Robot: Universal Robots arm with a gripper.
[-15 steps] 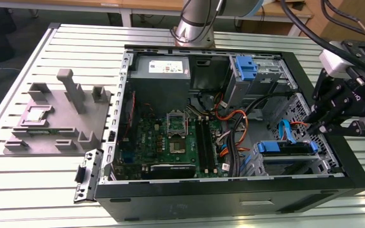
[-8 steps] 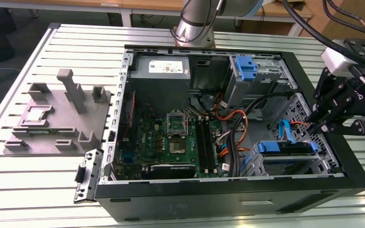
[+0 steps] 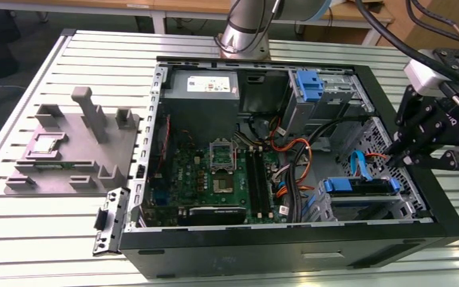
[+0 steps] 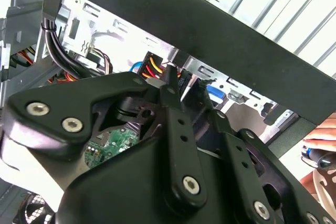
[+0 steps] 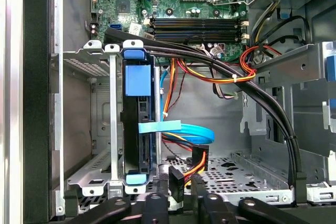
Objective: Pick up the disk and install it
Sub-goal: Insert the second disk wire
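open floor (image 5: 247, 177) in the case: free room | black cables (image 5: 252, 90) cross above it | blue-framed disk (image 5: 137, 124) stands beside, in its metal cage (image 5: 100, 129)

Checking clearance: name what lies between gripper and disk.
First wrist view: a black plug with coloured wires and a blue cable lie between gripper and disk.

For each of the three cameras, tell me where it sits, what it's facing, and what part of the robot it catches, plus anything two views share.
Exterior view: off the arm, raised, looking down on the open computer case on the slatted table; the gripper hangs over the case's edge at the exterior view's right.
First wrist view: on the arm, looking into the case at the disk standing in its metal cage; dark gripper fingers show.
Second wrist view: on the arm, close behind the gripper's black linkage, facing the case wall.
Shared: exterior and first wrist views both show the motherboard.
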